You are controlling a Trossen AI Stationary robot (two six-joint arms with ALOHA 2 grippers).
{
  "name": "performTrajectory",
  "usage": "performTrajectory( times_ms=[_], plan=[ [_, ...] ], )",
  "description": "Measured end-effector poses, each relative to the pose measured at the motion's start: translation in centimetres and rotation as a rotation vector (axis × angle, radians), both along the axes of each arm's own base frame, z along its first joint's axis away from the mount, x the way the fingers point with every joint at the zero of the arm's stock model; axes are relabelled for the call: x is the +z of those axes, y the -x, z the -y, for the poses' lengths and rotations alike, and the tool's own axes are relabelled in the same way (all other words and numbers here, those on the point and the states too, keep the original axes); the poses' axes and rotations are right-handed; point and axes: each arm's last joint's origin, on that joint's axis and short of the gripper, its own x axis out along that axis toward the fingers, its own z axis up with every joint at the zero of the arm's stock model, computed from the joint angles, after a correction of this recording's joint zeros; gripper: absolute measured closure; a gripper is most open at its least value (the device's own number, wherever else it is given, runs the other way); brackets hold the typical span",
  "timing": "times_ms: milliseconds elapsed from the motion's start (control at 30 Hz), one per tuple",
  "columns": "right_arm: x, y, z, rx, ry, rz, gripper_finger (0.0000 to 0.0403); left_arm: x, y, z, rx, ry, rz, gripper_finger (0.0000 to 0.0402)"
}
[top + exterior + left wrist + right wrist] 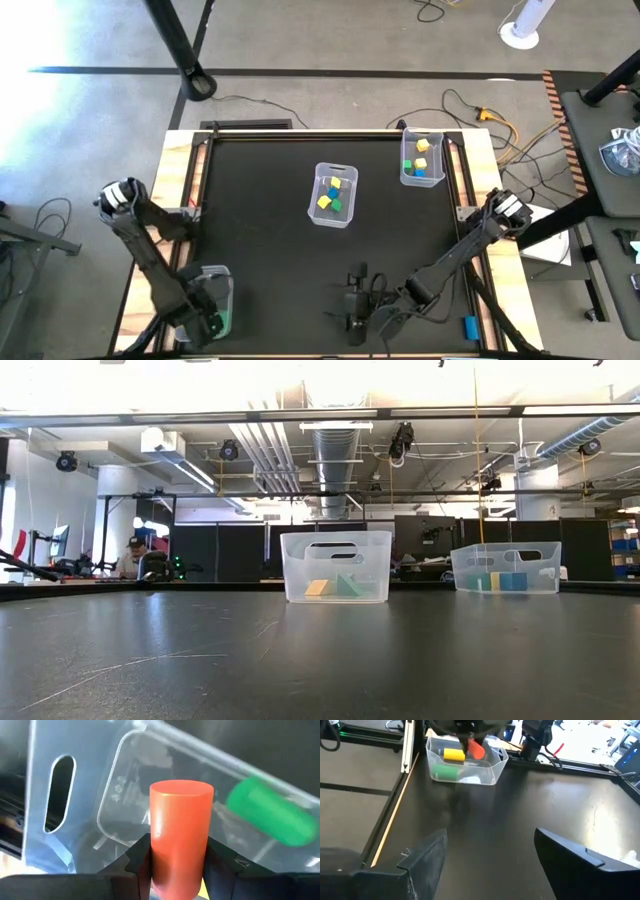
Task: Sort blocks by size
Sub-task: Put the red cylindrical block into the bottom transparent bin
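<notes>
Here, nearest the front edge of the table (260,220), the left gripper (175,865) pinches a red cylinder-shaped block (179,832) between its two dark fingers (137,862), one pressed on each side of the block's lower half while its rounded upper end stands clear above them. The block hangs over the open top of a clear bin (212,298) at the table's front left corner. Inside that bin lie a green rounded block (270,817) just beside the red one, and, seen from the right wrist, a yellow block (453,754) as well.

Also at the front edge, toward the right, the right gripper (487,852) sits low over the bare black surface with its fingers spread wide and nothing between them. A small blue object (469,327) lies at the right edge of the black surface, near the front, just outside the arm.

Farther back, near the middle of the table, a second clear bin (332,194) holds several small cubes, yellow, green and blue. At the far right corner a third clear bin (422,157) holds more small cubes in the same colours. Beyond the table, in the low view, a person (130,557) sits at a desk in the room.
</notes>
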Motion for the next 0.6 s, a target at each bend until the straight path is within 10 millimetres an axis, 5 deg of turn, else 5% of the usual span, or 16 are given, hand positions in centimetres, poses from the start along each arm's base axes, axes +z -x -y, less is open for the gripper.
performTrajectory(
  times_ms=[367,600],
  plan=[
    [-0.3,1.9,0.1,-0.036,-0.095,-0.176,0.0130,-4.0,0.1,-0.8,-0.023,0.121,-0.042,0.0281],
    [-0.9,5.5,0.4,-0.113,-0.307,-0.721,0.0116,-5.1,0.8,-1.7,-0.019,0.092,-0.098,0.0252]
  ],
)
